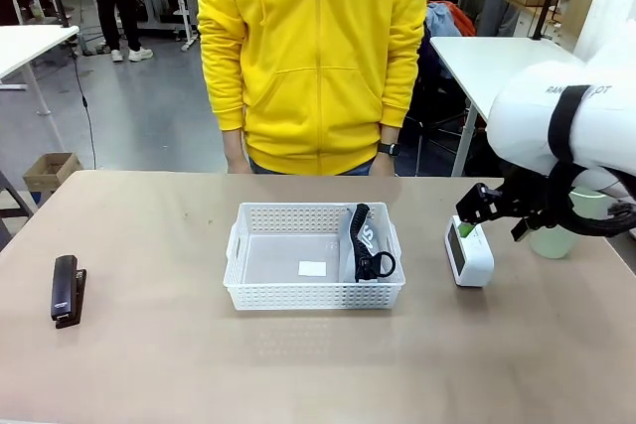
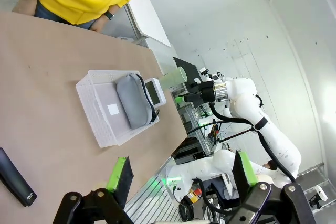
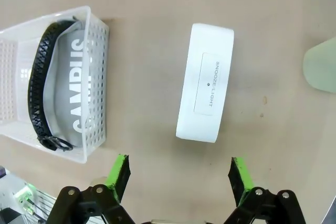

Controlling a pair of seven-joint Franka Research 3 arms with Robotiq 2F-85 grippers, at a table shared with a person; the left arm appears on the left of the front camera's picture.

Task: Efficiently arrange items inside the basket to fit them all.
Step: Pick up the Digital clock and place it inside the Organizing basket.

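Front view reference. The table carries all items. A person in a yellow hoodie stands at 12 o'clock.

The basket sits at table centre. The grey "CAMPUS" pouch stands on edge inside it, against the 3 o'clock wall, zipper up.

The white device stands near the basket, at 3 o'clock from it. The pale green cup is at 3 o'clock from the device. The stapler lies well apart from the basket, at 9 o'clock.

Right gripper: jaws apart, empty, above the device. Left gripper: jaws apart, empty, raised well clear of the basket.
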